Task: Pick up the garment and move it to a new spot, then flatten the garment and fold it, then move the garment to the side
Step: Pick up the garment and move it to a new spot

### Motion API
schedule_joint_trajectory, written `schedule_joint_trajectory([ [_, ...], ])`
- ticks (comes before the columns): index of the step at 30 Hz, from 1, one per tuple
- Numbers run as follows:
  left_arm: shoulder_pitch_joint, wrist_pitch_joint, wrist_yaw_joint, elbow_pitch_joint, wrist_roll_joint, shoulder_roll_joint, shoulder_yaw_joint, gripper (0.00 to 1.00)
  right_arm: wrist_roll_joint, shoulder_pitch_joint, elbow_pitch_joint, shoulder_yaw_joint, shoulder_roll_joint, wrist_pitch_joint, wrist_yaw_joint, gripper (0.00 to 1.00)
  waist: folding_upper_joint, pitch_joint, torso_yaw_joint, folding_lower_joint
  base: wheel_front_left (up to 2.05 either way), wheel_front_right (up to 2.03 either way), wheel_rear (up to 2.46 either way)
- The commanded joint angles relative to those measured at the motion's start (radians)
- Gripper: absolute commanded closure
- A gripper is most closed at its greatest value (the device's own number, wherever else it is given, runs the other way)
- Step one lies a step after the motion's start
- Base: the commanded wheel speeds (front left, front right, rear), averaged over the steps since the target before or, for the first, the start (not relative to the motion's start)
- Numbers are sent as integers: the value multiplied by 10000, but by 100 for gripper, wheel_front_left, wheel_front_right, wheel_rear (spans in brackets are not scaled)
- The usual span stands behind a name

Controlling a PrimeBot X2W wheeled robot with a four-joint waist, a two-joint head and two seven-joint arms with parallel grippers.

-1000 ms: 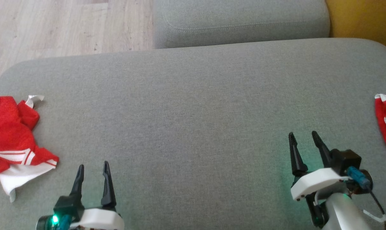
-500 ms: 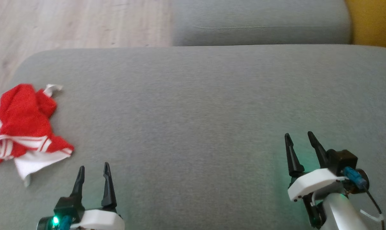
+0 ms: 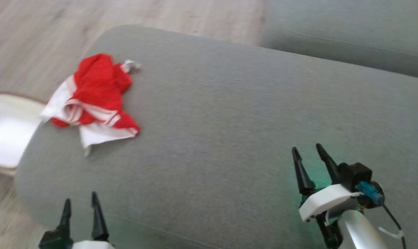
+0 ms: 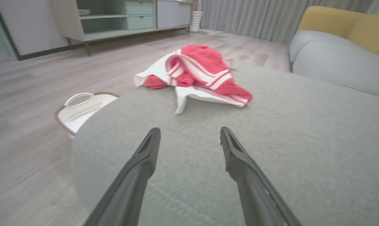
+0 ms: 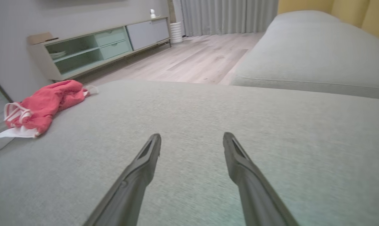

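Observation:
A crumpled red and white garment (image 3: 93, 97) lies near the left end of the grey sofa cushion (image 3: 229, 131). It also appears ahead of my left gripper's fingers as the garment (image 4: 195, 75) and far off to the left as the garment (image 5: 42, 105). My left gripper (image 3: 80, 204) hovers low at the cushion's front left edge, open and empty, well short of the garment. My right gripper (image 3: 307, 155) hangs over the cushion's right part, open with nothing between its fingers.
A white laundry basket (image 3: 6, 128) stands on the wooden floor just left of the cushion, seen too as the basket (image 4: 82, 108). A second grey cushion (image 3: 351, 38) lies behind. A low cabinet (image 5: 98, 47) and curtains stand across the room.
The camera has swung to the left, so the garment sits further right and higher in the head view and the basket has come into it. Both grippers stay open.

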Motion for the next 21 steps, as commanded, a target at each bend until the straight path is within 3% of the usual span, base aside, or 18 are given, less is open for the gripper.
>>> schedule_joint_trajectory([
  [1, -137, -53, 41, -265, -57, 72, 538, 0, 154, -286, -303, 383, -7, -65, -7, 0, 0, 71, 709, 0, 0, 0, 0],
  [9, -261, -53, -317, -440, -30, 72, 1719, 0, 323, -455, -256, 913, -7, -65, -7, 0, 0, 182, 771, 0, 0, 0, 0],
  [16, -1667, -53, -1141, -1779, 146, 218, 3275, 0, 116, -691, -443, 854, -7, -65, -7, 0, 0, 817, 110, 0, 0, 0, 0],
  [21, -3039, -53, -1457, -1769, 272, 530, 3375, 0, -55, -993, -646, 806, -7, -65, -7, 0, 0, 1444, -349, 0, 0, 0, 0],
])
